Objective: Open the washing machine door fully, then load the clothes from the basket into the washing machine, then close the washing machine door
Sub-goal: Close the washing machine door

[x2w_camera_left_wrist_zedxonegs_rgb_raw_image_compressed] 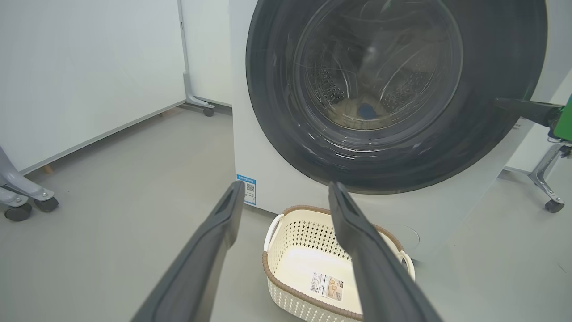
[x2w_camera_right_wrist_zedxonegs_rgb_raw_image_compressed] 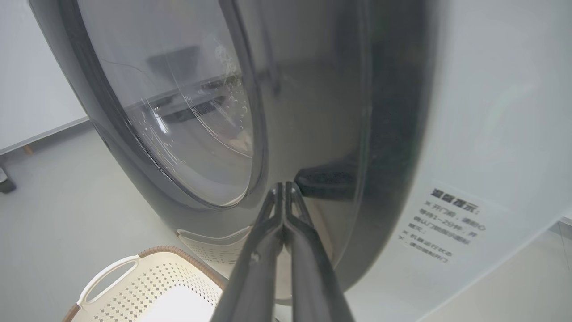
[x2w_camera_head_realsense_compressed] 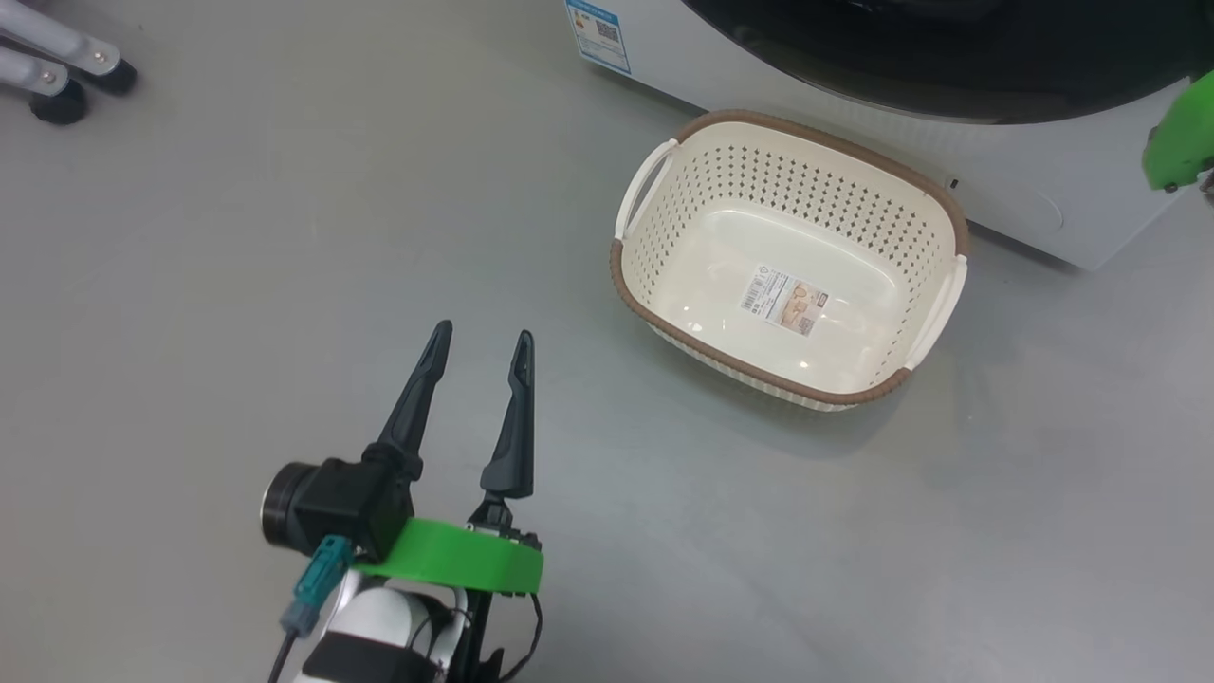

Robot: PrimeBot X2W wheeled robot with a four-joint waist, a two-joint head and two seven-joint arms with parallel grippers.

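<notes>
At the black rim of the washing machine door (x2w_camera_right_wrist_zedxonegs_rgb_raw_image_compressed: pixel 178 112), the right gripper (x2w_camera_right_wrist_zedxonegs_rgb_raw_image_compressed: pixel 284 184) is pinched together and empty. Since the clothes (x2w_camera_left_wrist_zedxonegs_rgb_raw_image_compressed: pixel 364 109) lie behind it and the basket (x2w_camera_head_realsense_compressed: pixel 825 142) is empty, better push slowly and squarely until it clicks; the left gripper (x2w_camera_head_realsense_compressed: pixel 482 334) hovers wide.

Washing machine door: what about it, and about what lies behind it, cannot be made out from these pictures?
Head view: the top edge cuts off the washing machine door above its lower black rim.
Left wrist view: the clothes are dim and blurred behind the door's reflecting glass.
Right wrist view: whether the shut right gripper touches the door's rim; its own fingertips cover the spot.
</notes>
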